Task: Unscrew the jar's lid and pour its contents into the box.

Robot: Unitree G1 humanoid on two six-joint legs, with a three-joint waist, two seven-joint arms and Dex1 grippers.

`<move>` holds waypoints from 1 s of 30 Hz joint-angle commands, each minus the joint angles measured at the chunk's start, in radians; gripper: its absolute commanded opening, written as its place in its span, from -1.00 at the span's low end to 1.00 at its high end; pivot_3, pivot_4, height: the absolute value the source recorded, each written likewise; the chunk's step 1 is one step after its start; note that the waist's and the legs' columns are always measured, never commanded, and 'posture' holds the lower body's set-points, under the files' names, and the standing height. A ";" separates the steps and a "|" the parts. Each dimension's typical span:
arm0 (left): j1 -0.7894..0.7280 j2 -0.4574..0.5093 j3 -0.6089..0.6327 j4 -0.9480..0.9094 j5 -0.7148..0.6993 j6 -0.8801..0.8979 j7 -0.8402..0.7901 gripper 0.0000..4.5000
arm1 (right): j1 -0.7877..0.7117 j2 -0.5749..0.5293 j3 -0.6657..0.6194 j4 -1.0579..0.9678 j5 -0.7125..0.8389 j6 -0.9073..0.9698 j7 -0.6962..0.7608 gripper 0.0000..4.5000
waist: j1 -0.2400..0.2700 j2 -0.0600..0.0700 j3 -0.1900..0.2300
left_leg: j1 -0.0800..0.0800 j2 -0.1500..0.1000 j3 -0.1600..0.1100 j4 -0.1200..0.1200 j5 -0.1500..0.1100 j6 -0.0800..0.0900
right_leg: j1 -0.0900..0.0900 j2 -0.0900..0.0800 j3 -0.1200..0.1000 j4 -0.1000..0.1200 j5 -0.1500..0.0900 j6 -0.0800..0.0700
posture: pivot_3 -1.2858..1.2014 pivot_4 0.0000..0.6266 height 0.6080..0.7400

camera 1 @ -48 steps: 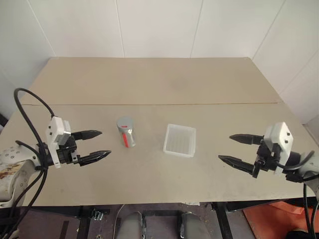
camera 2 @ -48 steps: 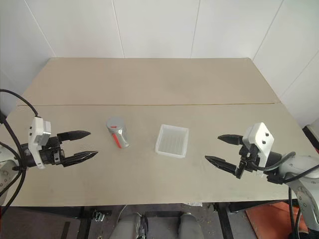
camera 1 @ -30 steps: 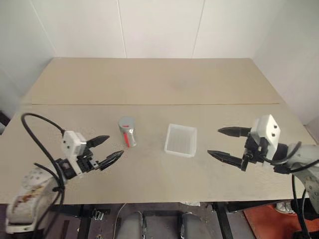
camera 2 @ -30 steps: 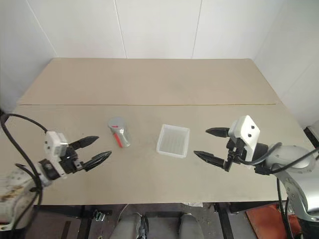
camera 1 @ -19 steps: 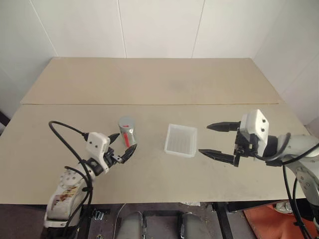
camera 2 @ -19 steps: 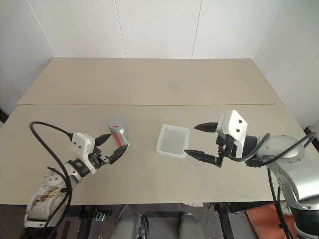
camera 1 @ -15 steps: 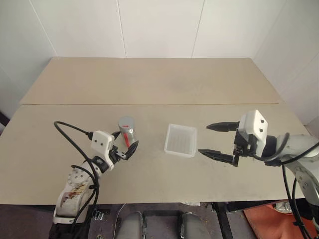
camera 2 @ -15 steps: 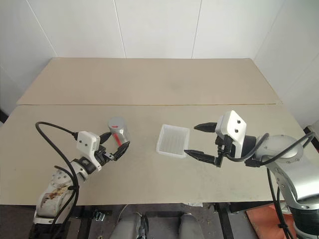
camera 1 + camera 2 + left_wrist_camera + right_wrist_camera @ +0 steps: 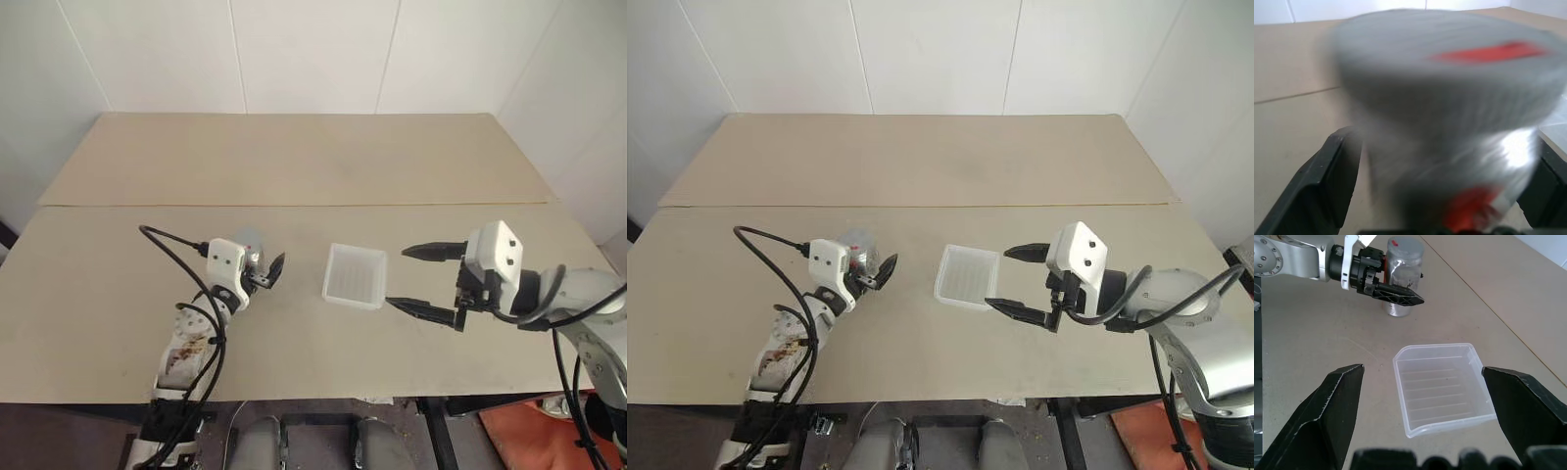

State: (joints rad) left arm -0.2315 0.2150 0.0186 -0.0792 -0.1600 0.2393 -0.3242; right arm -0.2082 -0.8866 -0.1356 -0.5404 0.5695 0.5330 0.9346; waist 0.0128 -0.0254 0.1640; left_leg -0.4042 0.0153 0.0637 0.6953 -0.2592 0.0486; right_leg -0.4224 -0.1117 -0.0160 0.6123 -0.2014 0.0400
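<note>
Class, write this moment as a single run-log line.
left hand: open around jar | right hand: open by box | lid: on | pour: not begun

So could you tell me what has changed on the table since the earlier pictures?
The left gripper has swung in from the table's left side to the jar, its open fingers now on either side of it; a grip is not evident. The right gripper has moved in beside the box, open. Jar, its lid and box have stayed put.
</note>
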 commanded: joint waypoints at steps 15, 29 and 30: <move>-0.121 0.292 0.059 -0.175 -0.331 0.187 -0.446 -0.12 | -0.224 0.155 0.079 -0.066 0.123 0.120 -0.156 1.00 | -0.010 0.000 0.000 | 0.000 0.001 0.000 0.001 0.001 -0.001 | -0.001 0.002 0.000 0.002 0.001 0.000 | 0.03 -0.52 1.00; -0.525 0.329 -0.097 0.255 -0.387 0.150 -1.023 -0.12 | -0.637 0.469 0.273 0.164 0.080 0.333 -0.351 1.00 | -0.004 0.000 0.000 | -0.007 0.000 0.001 0.001 0.001 -0.001 | -0.004 0.003 -0.004 0.002 0.001 -0.001 | 0.03 -0.52 1.00; -0.533 0.321 -0.101 0.267 -0.381 0.139 -1.035 -0.12 | -0.642 0.475 0.273 0.170 0.079 0.338 -0.354 1.00 | -0.005 0.000 0.000 | -0.007 0.000 0.001 0.001 0.001 0.000 | -0.004 0.003 -0.004 0.002 0.001 -0.001 | 0.03 -0.52 1.00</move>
State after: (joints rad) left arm -0.7393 0.5392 -0.0875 0.1829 -0.5485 0.4123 -1.3309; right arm -0.8240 -0.4140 0.1491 -0.3593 0.6498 0.8632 0.5875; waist 0.0079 -0.0249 0.1641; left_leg -0.4119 0.0151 0.0643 0.6958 -0.2590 0.0491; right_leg -0.4265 -0.1083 -0.0201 0.6136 -0.2004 0.0396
